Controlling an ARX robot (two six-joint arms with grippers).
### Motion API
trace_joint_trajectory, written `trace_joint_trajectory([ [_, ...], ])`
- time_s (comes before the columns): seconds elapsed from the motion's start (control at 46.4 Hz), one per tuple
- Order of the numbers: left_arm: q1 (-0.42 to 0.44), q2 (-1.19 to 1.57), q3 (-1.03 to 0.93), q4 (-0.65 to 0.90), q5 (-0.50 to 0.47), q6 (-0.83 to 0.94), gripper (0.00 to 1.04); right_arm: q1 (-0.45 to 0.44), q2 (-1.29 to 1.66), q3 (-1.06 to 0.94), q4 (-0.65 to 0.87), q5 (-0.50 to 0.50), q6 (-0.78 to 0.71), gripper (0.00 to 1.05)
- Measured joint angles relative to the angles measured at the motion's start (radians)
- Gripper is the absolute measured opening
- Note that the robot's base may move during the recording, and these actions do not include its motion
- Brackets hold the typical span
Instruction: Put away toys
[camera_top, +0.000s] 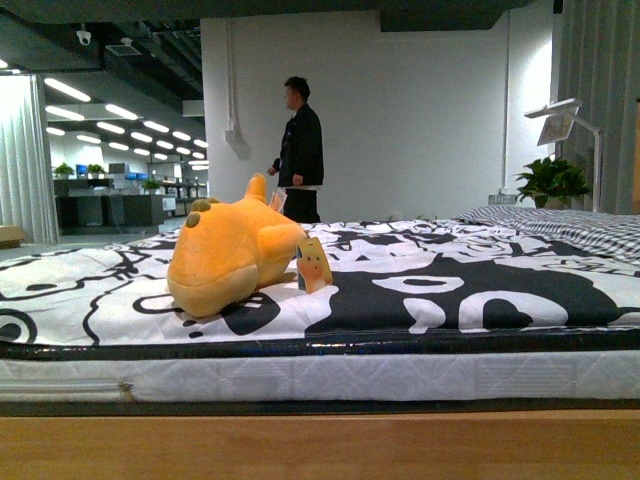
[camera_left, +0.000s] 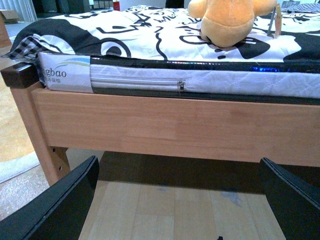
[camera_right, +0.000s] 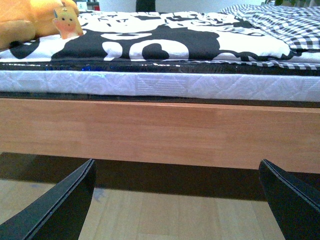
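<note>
Left gripper (camera_left: 177, 161) and right gripper (camera_right: 176, 161) both gape open, low before the bed's front edge, so reaching for the plush toy (camera_top: 232, 255) risks clipping the wooden bed frame (camera_top: 320, 445).

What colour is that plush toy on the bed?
The plush toy is orange-yellow; the front view shows it best.

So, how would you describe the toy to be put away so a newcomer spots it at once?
Find the wooden-framed bed covered by a black-and-white cartoon-print sheet. On its left part in the front view, near the front edge, lies an orange-yellow rounded plush animal with a pale hang tag. It is the only brightly coloured thing on the sheet.
</note>
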Motion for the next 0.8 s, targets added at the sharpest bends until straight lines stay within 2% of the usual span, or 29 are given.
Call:
trace_joint_trajectory([
  [0.798, 0.001, 0.000, 0.000, 0.000, 0.000, 0.000, 0.99, 0.000, 0.001, 0.000, 0.000, 0.002, 0.000, 0.98],
])
